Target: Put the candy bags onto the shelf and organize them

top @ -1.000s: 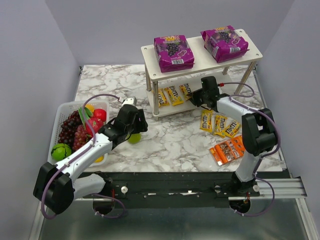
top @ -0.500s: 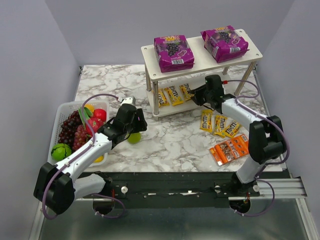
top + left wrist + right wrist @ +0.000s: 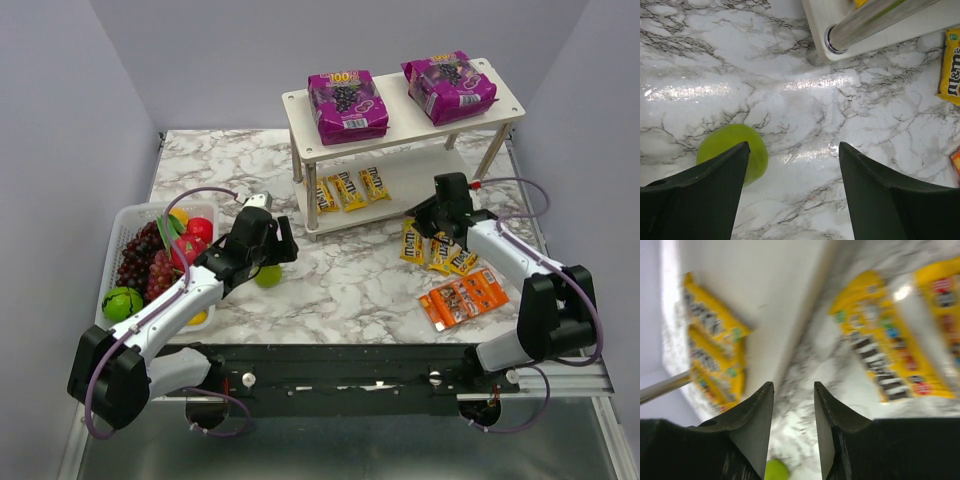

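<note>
Two purple pouches (image 3: 347, 105) lay on the top tier of the shelf (image 3: 398, 102), and three yellow M&M's packets (image 3: 347, 189) sat in a row on its lower tier. Three loose M&M's packets (image 3: 438, 250) lay on the tabletop (image 3: 350, 275) just in front of the shelf, with the orange pack (image 3: 464, 297) nearer the arms. The right pincer (image 3: 793, 387) hovered between the shelf and the loose packets, slightly apart and empty. The left pincer (image 3: 792, 147) hung wide apart beside a green fruit (image 3: 732, 152).

Lab booth — grey walls (image 3: 200, 60), marble tabletop (image 3: 350, 285).
</note>
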`<state>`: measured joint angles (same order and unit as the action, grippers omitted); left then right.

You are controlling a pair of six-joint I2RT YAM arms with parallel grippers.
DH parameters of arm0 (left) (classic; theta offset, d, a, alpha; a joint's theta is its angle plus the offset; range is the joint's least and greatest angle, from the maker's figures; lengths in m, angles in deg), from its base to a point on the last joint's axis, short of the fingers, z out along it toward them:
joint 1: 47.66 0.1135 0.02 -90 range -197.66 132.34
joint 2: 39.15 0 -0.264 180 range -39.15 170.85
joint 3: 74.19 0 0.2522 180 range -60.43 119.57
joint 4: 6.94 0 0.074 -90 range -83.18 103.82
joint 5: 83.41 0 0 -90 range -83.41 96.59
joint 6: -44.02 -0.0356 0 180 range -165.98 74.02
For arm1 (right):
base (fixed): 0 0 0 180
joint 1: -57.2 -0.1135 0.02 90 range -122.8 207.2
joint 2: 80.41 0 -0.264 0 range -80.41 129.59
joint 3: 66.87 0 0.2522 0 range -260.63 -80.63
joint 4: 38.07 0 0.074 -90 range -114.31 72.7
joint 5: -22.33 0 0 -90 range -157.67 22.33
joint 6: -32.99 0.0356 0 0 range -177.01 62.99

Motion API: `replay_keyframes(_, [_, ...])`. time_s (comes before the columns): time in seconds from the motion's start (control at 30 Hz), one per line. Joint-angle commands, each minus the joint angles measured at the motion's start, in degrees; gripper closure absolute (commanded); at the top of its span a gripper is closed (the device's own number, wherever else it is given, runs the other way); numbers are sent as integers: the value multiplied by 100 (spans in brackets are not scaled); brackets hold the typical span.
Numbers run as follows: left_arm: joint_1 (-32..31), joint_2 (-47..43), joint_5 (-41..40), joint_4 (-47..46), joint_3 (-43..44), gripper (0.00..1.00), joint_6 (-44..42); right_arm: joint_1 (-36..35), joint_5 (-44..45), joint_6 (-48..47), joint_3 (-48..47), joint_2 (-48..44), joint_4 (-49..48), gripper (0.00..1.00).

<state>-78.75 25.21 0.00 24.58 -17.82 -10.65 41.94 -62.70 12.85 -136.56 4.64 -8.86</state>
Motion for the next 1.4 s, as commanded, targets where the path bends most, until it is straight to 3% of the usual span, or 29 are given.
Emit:
replay_keyframes(0.0, [33,-11,395,-308,-60,15,-202,445,373,-604,494,-165,565,54])
replay_keyframes(0.4, [33,191,650,-247,46,11,-308,586,576,-2072,-14,916,636,53])
replay_keyframes(0.6, [33,174,808,-273,2,11,-264,577,-443,-2652,-323,1487,556,56])
replay_keyframes(0.9, [33,165,905,-291,2,11,-272,542,-1831,-3663,10,1505,442,62])
replay_keyframes(1.1, [33,147,966,-352,-42,11,-246,78,-2342,-4383,318,1364,477,64])
replay_keyframes(1.37, [33,191,1142,-378,-60,11,-202,-1285,-2852,-4807,354,1558,469,65])
